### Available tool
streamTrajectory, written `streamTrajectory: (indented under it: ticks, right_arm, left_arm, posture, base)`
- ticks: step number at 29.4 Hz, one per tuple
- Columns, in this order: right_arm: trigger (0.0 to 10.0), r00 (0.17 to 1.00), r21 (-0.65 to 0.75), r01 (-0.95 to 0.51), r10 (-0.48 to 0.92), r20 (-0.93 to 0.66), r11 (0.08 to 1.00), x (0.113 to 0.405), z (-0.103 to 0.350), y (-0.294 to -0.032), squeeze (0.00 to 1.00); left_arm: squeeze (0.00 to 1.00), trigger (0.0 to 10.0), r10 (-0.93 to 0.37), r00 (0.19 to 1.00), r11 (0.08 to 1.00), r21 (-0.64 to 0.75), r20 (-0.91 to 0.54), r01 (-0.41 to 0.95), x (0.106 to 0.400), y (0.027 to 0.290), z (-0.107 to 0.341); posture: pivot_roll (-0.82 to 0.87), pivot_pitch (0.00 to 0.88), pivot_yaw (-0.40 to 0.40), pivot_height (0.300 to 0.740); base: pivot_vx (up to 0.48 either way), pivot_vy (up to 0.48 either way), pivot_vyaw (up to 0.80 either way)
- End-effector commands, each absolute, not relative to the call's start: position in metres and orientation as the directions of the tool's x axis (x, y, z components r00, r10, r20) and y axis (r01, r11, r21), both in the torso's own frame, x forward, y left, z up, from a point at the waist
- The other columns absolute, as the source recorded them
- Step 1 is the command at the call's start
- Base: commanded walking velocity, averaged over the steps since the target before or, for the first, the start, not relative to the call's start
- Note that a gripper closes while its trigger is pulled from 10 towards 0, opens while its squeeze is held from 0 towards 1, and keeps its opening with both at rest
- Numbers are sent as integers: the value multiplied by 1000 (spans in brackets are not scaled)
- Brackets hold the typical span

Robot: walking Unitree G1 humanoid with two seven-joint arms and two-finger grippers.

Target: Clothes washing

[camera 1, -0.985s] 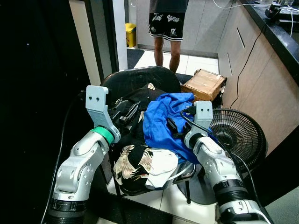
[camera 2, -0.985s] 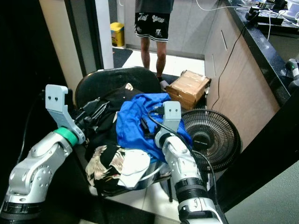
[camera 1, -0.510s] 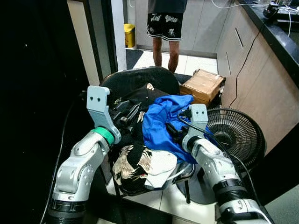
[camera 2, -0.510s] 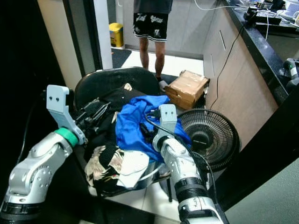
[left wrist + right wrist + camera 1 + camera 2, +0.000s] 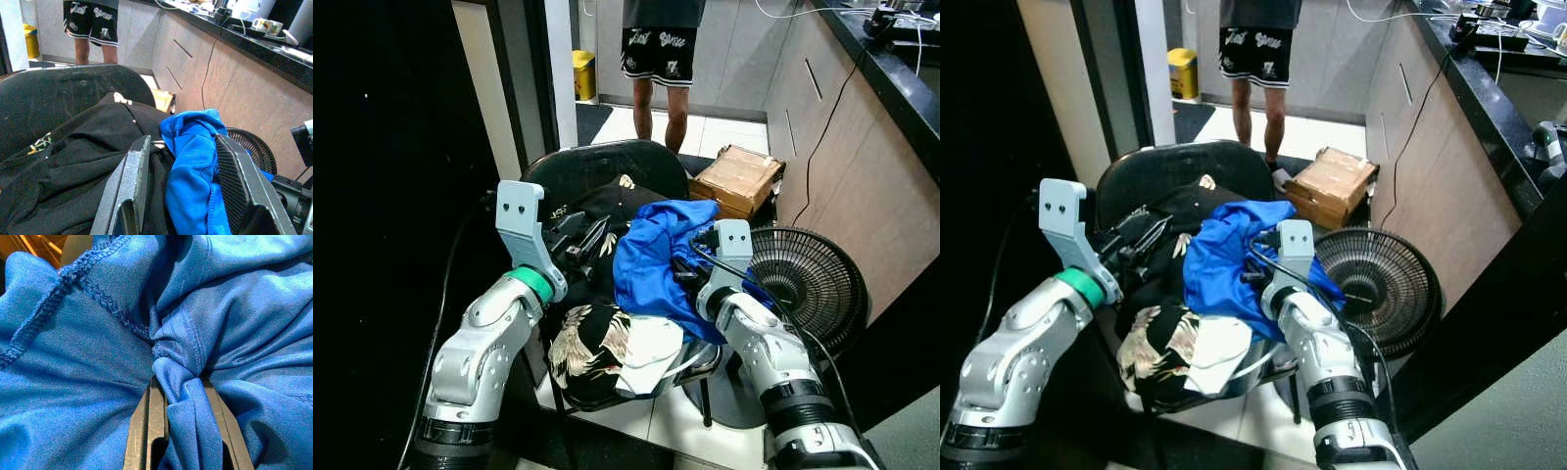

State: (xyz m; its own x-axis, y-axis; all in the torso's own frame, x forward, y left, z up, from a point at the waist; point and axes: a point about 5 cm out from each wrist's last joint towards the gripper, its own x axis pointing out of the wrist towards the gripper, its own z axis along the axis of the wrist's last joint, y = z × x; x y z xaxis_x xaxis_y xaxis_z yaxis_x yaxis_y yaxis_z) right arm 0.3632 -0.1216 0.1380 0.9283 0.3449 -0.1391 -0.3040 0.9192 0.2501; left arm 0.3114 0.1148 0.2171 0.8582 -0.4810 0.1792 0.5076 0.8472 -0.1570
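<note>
Pinched on a fold of blue cloth.
Right gripper (image 5: 183, 396) clamped on a bunched fold of the blue garment (image 5: 651, 264) — heaped with a black garment (image 5: 73, 171) and a patterned garment (image 5: 587, 343) on the black chair (image 5: 597, 166). Left gripper (image 5: 183, 176) spread wide, poised over black and blue cloth — fan (image 5: 808, 274), cardboard box (image 5: 739, 176), person's legs (image 5: 658, 108) beyond.

A person (image 5: 662, 59) stands beyond the chair, cut off above the waist by the frame's top edge. The right gripper (image 5: 183, 382) has its fingertips buried in a bunched fold of the blue garment (image 5: 656, 259). The chair (image 5: 597, 166) seat is hidden under piled clothes. Print on the shorts (image 5: 93, 22) is large enough to read.
</note>
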Motion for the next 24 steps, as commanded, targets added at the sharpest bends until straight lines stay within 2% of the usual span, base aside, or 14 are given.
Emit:
streamTrajectory:
  ticks: [1, 3, 5, 6, 8, 9, 11, 12, 14, 18, 23, 24]
  right_arm:
    - [0, 928, 282, -317, 357, -104, 906, 360, 142, -120, 0]
    - [0, 928, 282, -317, 357, -104, 906, 360, 142, -120, 0]
    - [0, 943, 317, -328, 327, 58, 890, 363, 173, -124, 0]
    - [0, 943, 317, -328, 327, 58, 890, 363, 173, -124, 0]
    - [0, 935, 377, -332, 250, 250, 865, 363, 209, -132, 0]
    - [0, 935, 377, -332, 250, 250, 865, 363, 209, -132, 0]
    - [0, 910, 403, -306, 140, 390, 862, 362, 238, -145, 0]
    - [0, 910, 403, -306, 140, 390, 862, 362, 238, -145, 0]
    - [0, 875, 450, -267, 18, 484, 852, 360, 261, -162, 0]
    - [0, 842, 485, -235, -73, 534, 842, 356, 274, -176, 0]
    - [0, 835, 494, -219, -100, 541, 841, 355, 277, -182, 0]
    - [0, 853, 465, -187, -92, 513, 866, 357, 272, -184, 0]
  left_arm:
    - [0, 10000, -486, 859, 846, -162, 162, 509, 311, 114, 212]
    - [0, 10000, -486, 859, 846, -162, 162, 509, 311, 114, 212]
    - [0, 10000, -485, 859, 846, -162, 161, 508, 310, 116, 212]
    - [0, 10000, -485, 859, 846, -162, 161, 508, 310, 116, 212]
    - [0, 10000, -483, 860, 847, -161, 162, 506, 311, 117, 213]
    - [0, 10000, -483, 860, 847, -161, 162, 506, 311, 117, 213]
    - [0, 10000, -482, 860, 848, -161, 165, 506, 311, 117, 214]
    - [0, 10000, -482, 860, 848, -161, 165, 506, 311, 117, 214]
    - [0, 10000, -481, 860, 848, -160, 170, 506, 312, 116, 215]
    - [0, 10000, -471, 864, 852, -161, 179, 498, 313, 118, 217]
    - [0, 10000, -459, 868, 856, -168, 189, 489, 314, 120, 219]
    - [0, 10000, -434, 880, 869, -170, 192, 465, 316, 123, 220]
  posture:
    - [115, 15, 71, 740]
    - [115, 15, 71, 740]
    - [119, 17, 70, 740]
    - [119, 17, 70, 740]
    - [119, 18, 69, 740]
    - [119, 18, 69, 740]
    - [121, 19, 69, 740]
    - [121, 19, 69, 740]
    - [122, 18, 68, 740]
    - [122, 17, 69, 740]
    - [122, 17, 69, 740]
    - [118, 17, 72, 740]
  base:
    - [0, 0, 0]
    - [0, 0, 0]
    - [0, 0, 0]
    - [0, 0, 0]
    - [0, 0, 0]
    - [0, 0, 0]
    - [0, 0, 0]
    - [0, 0, 0]
    - [0, 0, 0]
    - [0, 0, 0]
    - [0, 0, 0]
    - [0, 0, 0]
